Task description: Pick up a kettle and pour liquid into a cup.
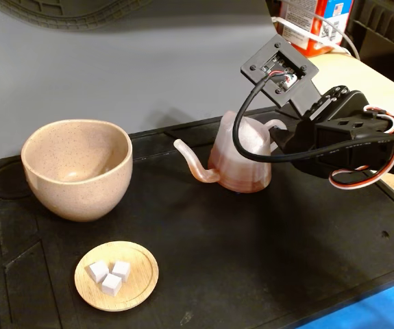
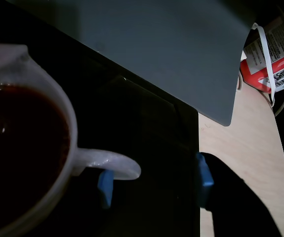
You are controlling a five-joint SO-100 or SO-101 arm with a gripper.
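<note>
Fixed view: bright, even light from above, sharp focus across the frame; soft glare on the black mat, short diffuse shadows under the cup and wooden dish. Kettle glows translucent. Wrist view: dim, heavy contrast, lower half nearly black; kettle rim close and blurred, liquid dark with pinpoint highlights; pale tabletop evenly exposed.

Clear mat between kettle and cup.

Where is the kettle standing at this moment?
In the fixed view the kettle stands on the black mat right of centre, its spout toward the cup on the left, the gripper at its handle.
</note>
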